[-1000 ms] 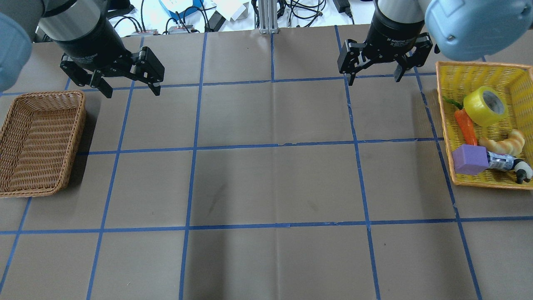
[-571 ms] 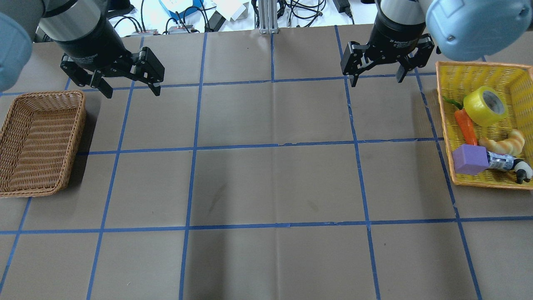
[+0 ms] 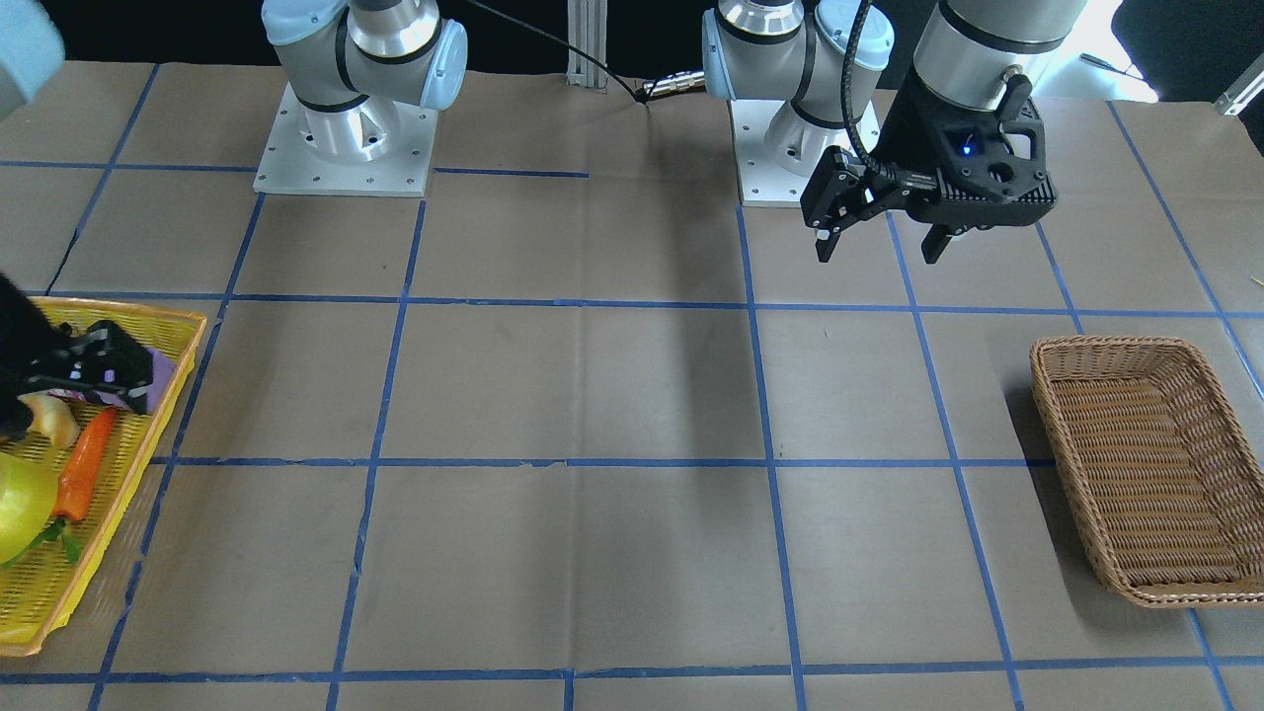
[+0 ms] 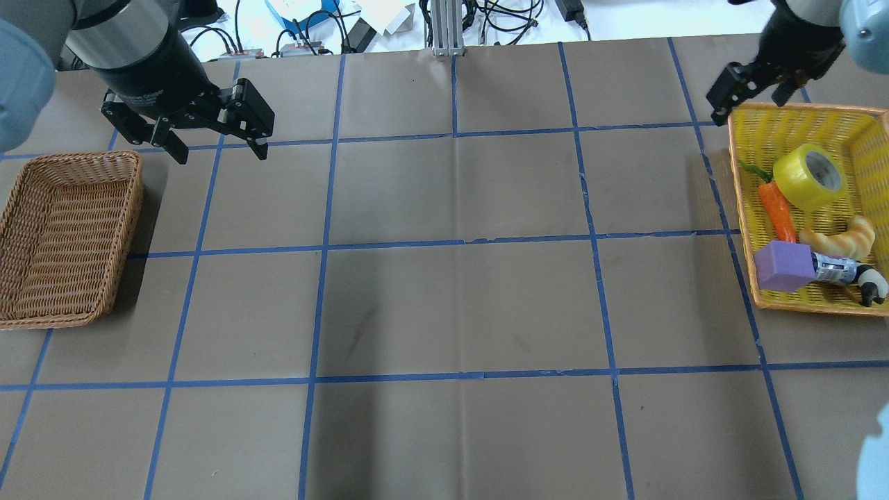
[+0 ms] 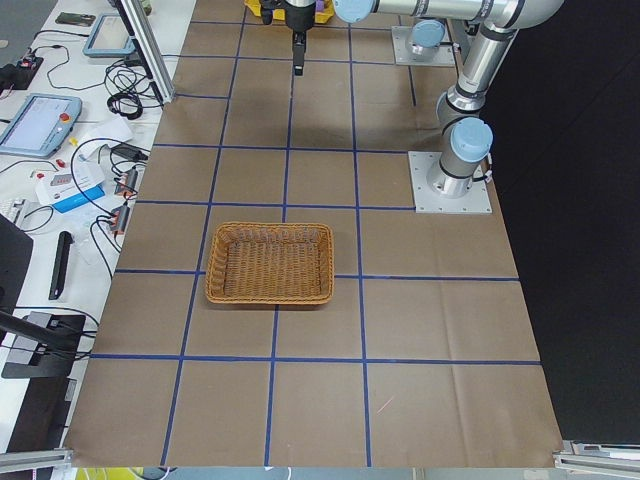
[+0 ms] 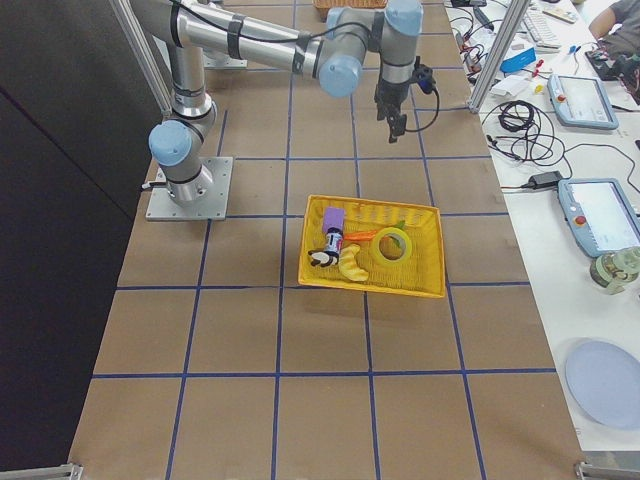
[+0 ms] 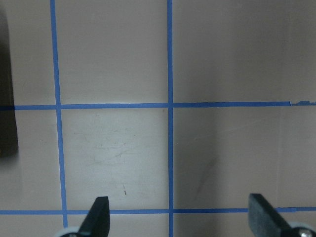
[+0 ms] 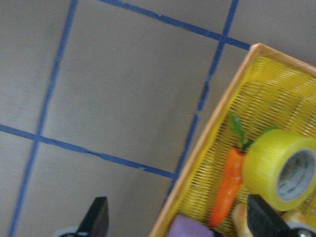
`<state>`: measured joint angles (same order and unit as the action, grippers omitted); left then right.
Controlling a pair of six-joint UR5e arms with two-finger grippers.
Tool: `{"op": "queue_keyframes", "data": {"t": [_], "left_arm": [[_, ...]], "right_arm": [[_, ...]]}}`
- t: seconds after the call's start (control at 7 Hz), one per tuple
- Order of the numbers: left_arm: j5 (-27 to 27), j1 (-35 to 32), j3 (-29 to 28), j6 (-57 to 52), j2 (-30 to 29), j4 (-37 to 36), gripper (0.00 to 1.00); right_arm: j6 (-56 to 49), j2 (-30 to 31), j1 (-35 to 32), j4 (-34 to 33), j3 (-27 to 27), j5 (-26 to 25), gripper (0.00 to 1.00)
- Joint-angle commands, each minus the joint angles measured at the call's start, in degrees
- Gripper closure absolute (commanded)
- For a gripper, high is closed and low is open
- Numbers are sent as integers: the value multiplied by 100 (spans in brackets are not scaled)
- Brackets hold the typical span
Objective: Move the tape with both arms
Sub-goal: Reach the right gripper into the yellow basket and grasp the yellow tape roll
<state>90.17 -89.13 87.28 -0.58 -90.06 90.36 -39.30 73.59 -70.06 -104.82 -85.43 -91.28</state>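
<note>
The yellow tape roll (image 4: 809,177) with a pale core lies tilted in the far part of the yellow basket (image 4: 799,108), next to an orange carrot (image 4: 776,210). My right gripper (image 4: 753,104) is open and empty, raised over the basket's left edge. In the right wrist view the tape (image 8: 276,168) sits right of centre, beyond the right fingertip, and the basket rim (image 8: 212,128) runs diagonally. My left gripper (image 4: 222,154) is open and empty, hovering beyond the wicker basket (image 4: 132,208). Its wrist view shows only bare table between the fingertips (image 7: 101,207).
The yellow basket also holds a purple block (image 4: 783,265), a croissant (image 4: 840,239) and a small panda toy (image 4: 868,283). The wicker basket (image 3: 1047,380) is empty. Brown paper with blue tape lines covers the table. Cables lie beyond the far edge.
My right gripper has moved right and away from the robot, from above the table to the yellow basket's left edge. The left arm has not moved.
</note>
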Motion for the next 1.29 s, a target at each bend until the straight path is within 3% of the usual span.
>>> {"op": "queue_keyframes", "data": {"t": [0.0, 0.57, 0.71, 0.86, 1.0, 1.14], "left_arm": [[0, 1, 0, 5, -3, -1, 0], [0, 1, 0, 5, -3, -1, 0], [0, 1, 0, 5, -3, -9, 0], [0, 1, 0, 5, -12, -9, 0], [0, 1, 0, 5, -3, -9, 0], [0, 1, 0, 5, -3, -1, 0]], "right_arm": [[-1272, -712, 992, -495, -17, 110, 0], [-1396, -1364, 1328, -513, -17, 646, 0], [-1388, -1383, 1372, -504, -17, 646, 7], [-1379, -1409, 1381, -443, -52, 620, 52], [-1379, -1409, 1399, -434, -105, 620, 77], [-1379, -1409, 1408, -425, -122, 629, 92]]}}
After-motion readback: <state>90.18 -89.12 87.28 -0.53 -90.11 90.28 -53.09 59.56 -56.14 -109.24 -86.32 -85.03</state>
